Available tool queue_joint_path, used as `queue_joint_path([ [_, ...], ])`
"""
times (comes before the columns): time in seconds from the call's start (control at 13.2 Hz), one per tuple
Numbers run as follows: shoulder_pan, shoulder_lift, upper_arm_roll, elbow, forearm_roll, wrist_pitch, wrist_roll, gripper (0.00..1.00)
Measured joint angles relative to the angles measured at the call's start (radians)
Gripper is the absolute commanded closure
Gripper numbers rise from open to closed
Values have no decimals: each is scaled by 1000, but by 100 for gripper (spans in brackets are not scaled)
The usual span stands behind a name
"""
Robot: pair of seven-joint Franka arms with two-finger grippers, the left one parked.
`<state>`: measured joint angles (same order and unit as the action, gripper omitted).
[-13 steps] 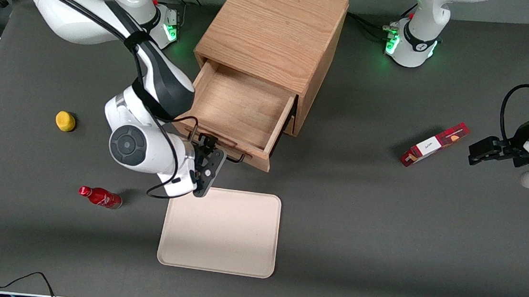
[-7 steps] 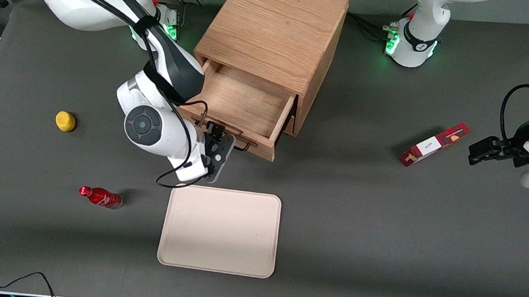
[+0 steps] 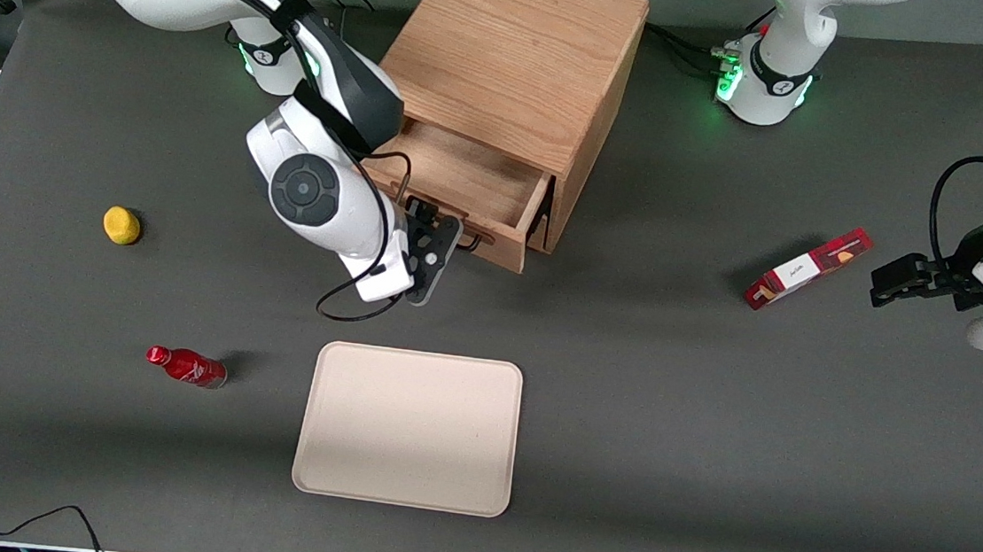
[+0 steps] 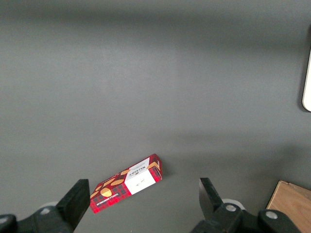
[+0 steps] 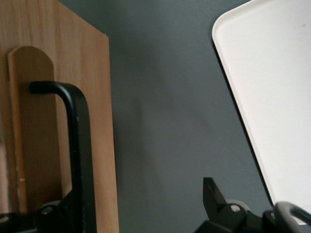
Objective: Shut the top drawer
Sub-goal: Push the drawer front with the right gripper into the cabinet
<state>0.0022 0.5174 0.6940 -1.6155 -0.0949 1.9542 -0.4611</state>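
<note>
Grey table (image 3: 710,420): gripper (image 3: 440,238), fingers apart astride black handle (image 5: 80,145), sits at top drawer (image 3: 463,189) front to push it shut, approx. half in.

The red tartan biscuit box (image 4: 127,183) carries print on its white label panel, too small to read. Nothing legible shows on the red bottle (image 3: 186,367), the cabinet (image 3: 511,55) or the tray (image 3: 409,429).

My desk (image 3: 666,416) is dark grey. On it I see a cabinet (image 3: 510,64), tray (image 3: 409,429), lemon (image 3: 121,225), red bottle (image 3: 186,367) and, toward the parked arm's end, a box (image 3: 806,268).
</note>
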Motion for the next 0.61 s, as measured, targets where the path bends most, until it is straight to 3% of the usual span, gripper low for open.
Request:
queue_joint_path([
  [0.61, -11, -60, 111, -124, 7, 43, 103, 0],
])
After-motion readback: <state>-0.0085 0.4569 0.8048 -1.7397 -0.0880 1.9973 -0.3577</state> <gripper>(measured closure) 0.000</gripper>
